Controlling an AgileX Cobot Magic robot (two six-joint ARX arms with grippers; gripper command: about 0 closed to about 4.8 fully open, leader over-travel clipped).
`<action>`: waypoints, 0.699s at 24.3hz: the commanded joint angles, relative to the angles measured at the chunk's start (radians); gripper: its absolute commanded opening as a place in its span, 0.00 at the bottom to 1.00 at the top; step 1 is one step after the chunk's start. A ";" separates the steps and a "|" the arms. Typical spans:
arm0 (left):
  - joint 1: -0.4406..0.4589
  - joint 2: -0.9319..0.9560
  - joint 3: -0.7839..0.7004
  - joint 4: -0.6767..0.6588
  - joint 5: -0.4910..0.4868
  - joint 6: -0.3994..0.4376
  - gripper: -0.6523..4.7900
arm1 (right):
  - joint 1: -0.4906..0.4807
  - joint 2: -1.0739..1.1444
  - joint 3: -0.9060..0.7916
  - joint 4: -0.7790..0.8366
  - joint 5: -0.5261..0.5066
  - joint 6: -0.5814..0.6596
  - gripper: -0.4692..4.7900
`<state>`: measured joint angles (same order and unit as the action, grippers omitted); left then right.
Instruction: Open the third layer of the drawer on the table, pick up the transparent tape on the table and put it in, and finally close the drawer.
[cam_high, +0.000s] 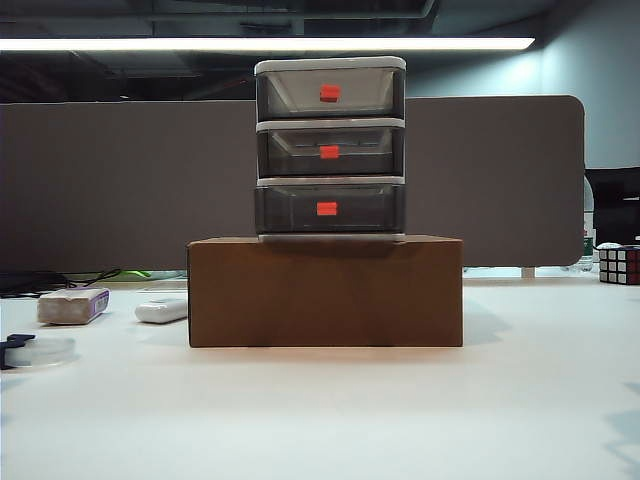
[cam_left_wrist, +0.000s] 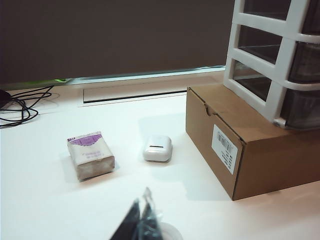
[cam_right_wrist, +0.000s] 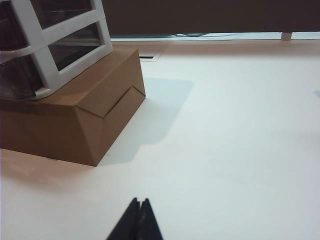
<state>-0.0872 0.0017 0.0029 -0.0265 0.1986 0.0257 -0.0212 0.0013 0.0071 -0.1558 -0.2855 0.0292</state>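
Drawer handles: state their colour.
Red, on all three drawer handles; clearest in the exterior view.

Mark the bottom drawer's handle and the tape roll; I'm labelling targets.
bottom drawer (cam_high: 327, 208), exterior view: its red handle.
tape roll (cam_high: 40, 349), exterior view: the clear round rim.

Brown cardboard box (cam_high: 325, 291), white-and-purple block (cam_high: 73, 305), white gadget (cam_high: 162, 311), puzzle cube (cam_high: 619, 265).

The drawer (cam_high: 330, 148) stands on a cardboard box (cam_high: 325, 292), with the transparent tape (cam_high: 38, 350) well left on the table (cam_high: 400, 420).
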 joint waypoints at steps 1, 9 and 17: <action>0.002 0.000 0.005 0.013 0.004 0.000 0.11 | 0.000 -0.002 -0.006 0.011 -0.005 -0.003 0.09; 0.002 0.000 0.005 0.013 0.004 0.000 0.11 | 0.001 -0.002 -0.006 0.011 -0.005 -0.003 0.09; -0.042 0.000 0.005 0.111 0.198 -0.354 0.11 | 0.008 -0.002 -0.006 0.163 -0.216 0.162 0.09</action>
<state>-0.1070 0.0017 0.0036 0.0601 0.3729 -0.2825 -0.0151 0.0013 0.0074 -0.0921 -0.4271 0.1310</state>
